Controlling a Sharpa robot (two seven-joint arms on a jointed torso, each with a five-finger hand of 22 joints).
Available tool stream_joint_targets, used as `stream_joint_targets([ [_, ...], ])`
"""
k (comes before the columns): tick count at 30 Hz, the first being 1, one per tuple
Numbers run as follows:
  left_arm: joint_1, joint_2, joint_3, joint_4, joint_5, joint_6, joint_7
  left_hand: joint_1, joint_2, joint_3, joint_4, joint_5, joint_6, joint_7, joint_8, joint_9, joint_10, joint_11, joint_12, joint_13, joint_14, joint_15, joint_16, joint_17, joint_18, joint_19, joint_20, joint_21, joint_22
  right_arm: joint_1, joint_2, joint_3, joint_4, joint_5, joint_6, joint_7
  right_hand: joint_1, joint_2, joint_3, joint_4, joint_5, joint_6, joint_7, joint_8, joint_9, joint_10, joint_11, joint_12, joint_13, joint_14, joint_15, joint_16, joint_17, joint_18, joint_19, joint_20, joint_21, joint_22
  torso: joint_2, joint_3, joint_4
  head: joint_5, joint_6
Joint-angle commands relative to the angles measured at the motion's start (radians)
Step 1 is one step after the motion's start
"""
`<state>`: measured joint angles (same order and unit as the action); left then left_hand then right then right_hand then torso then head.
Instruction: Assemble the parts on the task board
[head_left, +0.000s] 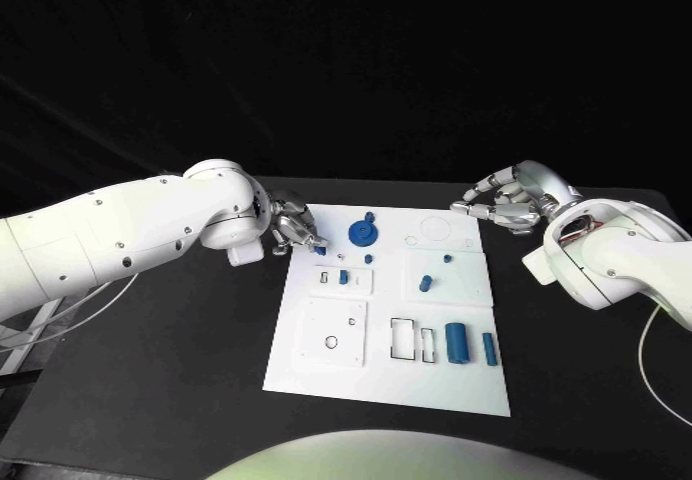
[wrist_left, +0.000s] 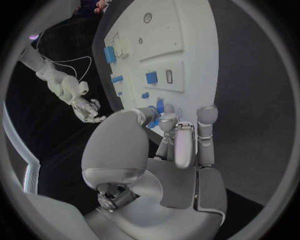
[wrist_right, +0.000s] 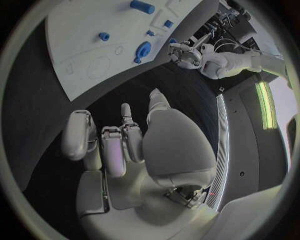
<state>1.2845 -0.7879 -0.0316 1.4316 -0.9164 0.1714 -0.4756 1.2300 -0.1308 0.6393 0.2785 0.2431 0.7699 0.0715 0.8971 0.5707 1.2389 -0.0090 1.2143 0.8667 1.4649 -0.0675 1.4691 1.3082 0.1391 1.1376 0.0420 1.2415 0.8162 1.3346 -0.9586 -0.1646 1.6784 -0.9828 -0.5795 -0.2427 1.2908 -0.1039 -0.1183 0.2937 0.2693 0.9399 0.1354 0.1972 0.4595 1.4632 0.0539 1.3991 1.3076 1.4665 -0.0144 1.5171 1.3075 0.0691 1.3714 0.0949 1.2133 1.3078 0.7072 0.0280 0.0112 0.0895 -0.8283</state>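
Head view: white rectangular task board (head_left: 378, 375) lies mid black surface (head_left: 159, 400). Left hand (head_left: 293, 230) sits at the board's far-left corner, fingers pinching a small blue part (head_left: 319, 250) right at the board edge. Right hand (head_left: 503, 204) hovers off the board's far-right corner, over the surface, fingers curled in w/ nothing in them. On the board: round blue disc part w/ a tab (head_left: 364, 234) near the far edge, just beside the left hand; small blue peg (head_left: 426, 284) mid-board; blue cylinder (head_left: 457, 343) & slimmer blue bar (head_left: 490, 348) side by side near the board's right edge, nr the near end.

Left wrist view: left hand's fingers (wrist_left: 164, 121) close on the small blue part at the board edge; blue square piece (wrist_left: 151, 77) lies on the board beyond them.

Right wrist view: right hand's fingers (wrist_right: 125, 135) bent inward, holding nothing, above the dark surface; board w/ the blue disc beyond, left hand at its corner.
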Motion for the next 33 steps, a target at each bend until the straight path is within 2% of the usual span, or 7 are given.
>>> stream_joint_targets([
  [1, -0.011, -0.016, -0.001, 0.032, -0.049, -0.071, 0.063, 0.001, -0.015, 0.163, -0.156, -0.004, 0.004, -0.007, 0.003, 0.002, 0.010, -0.001, 0.006, 0.003, 0.045, 0.000, 0.004, 0.011, 0.005, 0.008, 0.000, 0.005, 0.004, -0.004, 0.001, 0.000, 0.001, -0.011, 0.000, 0.001, -0.004, 0.011, -0.006, 0.001, 0.002, -0.004, -0.002, 0.006, 0.002, -0.009, -0.002, -0.007, 0.092, 0.066, -0.003, -0.003, 0.079, 0.017, -0.004, -0.003, -0.008, 0.022, -0.002, 0.0000, 0.0015, 0.004, -0.002],
  [8, -0.037, -0.035, -0.003, 0.080, -0.167, -0.041, 0.070, -0.002, -0.033, 0.193, -0.169, -0.001, 0.010, -0.008, 0.006, 0.001, 0.018, -0.003, 0.007, 0.005, 0.046, -0.002, 0.005, 0.012, 0.004, 0.015, -0.003, 0.012, 0.015, -0.010, 0.000, 0.000, 0.001, -0.011, 0.000, 0.003, -0.004, 0.012, -0.006, 0.001, 0.002, -0.005, -0.002, 0.006, 0.002, -0.010, -0.002, -0.009, 0.090, 0.065, -0.003, -0.003, 0.077, 0.018, -0.005, -0.003, -0.011, 0.020, -0.002, -0.0024, 0.0016, 0.010, -0.003],
  [13, -0.047, -0.035, -0.003, 0.092, -0.232, -0.021, 0.060, -0.005, -0.040, 0.209, -0.173, -0.001, 0.014, -0.009, 0.007, 0.001, 0.024, -0.004, 0.010, 0.010, 0.047, -0.003, 0.005, 0.013, 0.002, 0.021, -0.004, 0.019, 0.025, -0.013, 0.000, 0.000, 0.002, -0.011, 0.000, 0.004, -0.004, 0.012, -0.006, 0.001, 0.002, -0.005, -0.002, 0.006, 0.002, -0.010, -0.002, -0.009, 0.090, 0.065, -0.003, -0.003, 0.077, 0.018, -0.005, -0.003, -0.011, 0.020, 0.000, -0.0008, -0.0014, 0.011, -0.001],
  [17, -0.050, -0.033, -0.003, 0.095, -0.259, -0.009, 0.053, -0.005, -0.042, 0.212, -0.174, -0.001, 0.015, -0.009, 0.008, 0.001, 0.026, -0.005, 0.011, 0.011, 0.047, -0.003, 0.005, 0.013, 0.002, 0.022, -0.004, 0.020, 0.027, -0.014, 0.001, 0.000, 0.003, -0.011, 0.000, 0.004, -0.004, 0.012, -0.006, 0.001, 0.002, -0.005, -0.002, 0.006, 0.002, -0.010, -0.002, -0.009, 0.090, 0.065, -0.003, -0.003, 0.077, 0.018, -0.005, -0.003, -0.011, 0.020, 0.001, 0.0001, -0.0018, 0.012, -0.002],
  [23, -0.052, -0.024, -0.003, 0.098, -0.286, 0.011, 0.047, -0.007, -0.046, 0.218, -0.176, -0.001, 0.017, -0.010, 0.008, 0.000, 0.030, -0.005, 0.013, 0.016, 0.047, -0.003, 0.005, 0.013, 0.001, 0.024, -0.005, 0.022, 0.030, -0.015, 0.001, 0.000, 0.003, -0.011, -0.001, 0.004, -0.004, 0.012, -0.006, 0.001, 0.002, -0.005, -0.002, 0.006, 0.002, -0.010, -0.002, -0.009, 0.090, 0.065, -0.003, -0.003, 0.077, 0.018, -0.005, -0.003, -0.011, 0.020, 0.002, -0.0006, 0.0004, 0.008, -0.004],
  [28, -0.052, -0.017, -0.003, 0.095, -0.303, 0.024, 0.043, -0.007, -0.047, 0.219, -0.177, -0.001, 0.018, -0.010, 0.008, 0.000, 0.031, -0.005, 0.014, 0.018, 0.047, -0.003, 0.005, 0.012, 0.001, 0.024, -0.005, 0.022, 0.031, -0.015, 0.001, 0.000, 0.004, -0.011, -0.003, 0.004, -0.004, 0.014, -0.006, 0.001, 0.002, -0.005, -0.002, 0.007, 0.002, -0.010, -0.002, -0.009, 0.090, 0.065, -0.003, -0.004, 0.075, 0.018, -0.005, -0.003, -0.012, 0.020, 0.001, 0.0000, -0.0007, 0.008, -0.006],
  [33, -0.052, -0.011, -0.003, 0.095, -0.313, 0.042, 0.041, -0.008, -0.048, 0.220, -0.177, -0.001, 0.018, -0.010, 0.008, 0.000, 0.032, -0.005, 0.016, 0.020, 0.047, -0.003, 0.005, 0.013, 0.001, 0.025, -0.005, 0.023, 0.033, -0.015, 0.001, 0.000, 0.004, -0.011, -0.003, 0.004, -0.004, 0.014, -0.006, 0.001, 0.002, -0.005, -0.002, 0.007, 0.002, -0.010, -0.002, -0.009, 0.090, 0.065, -0.003, -0.004, 0.075, 0.018, -0.005, -0.003, -0.012, 0.020, 0.001, 0.0004, -0.0008, 0.000, -0.011],
])
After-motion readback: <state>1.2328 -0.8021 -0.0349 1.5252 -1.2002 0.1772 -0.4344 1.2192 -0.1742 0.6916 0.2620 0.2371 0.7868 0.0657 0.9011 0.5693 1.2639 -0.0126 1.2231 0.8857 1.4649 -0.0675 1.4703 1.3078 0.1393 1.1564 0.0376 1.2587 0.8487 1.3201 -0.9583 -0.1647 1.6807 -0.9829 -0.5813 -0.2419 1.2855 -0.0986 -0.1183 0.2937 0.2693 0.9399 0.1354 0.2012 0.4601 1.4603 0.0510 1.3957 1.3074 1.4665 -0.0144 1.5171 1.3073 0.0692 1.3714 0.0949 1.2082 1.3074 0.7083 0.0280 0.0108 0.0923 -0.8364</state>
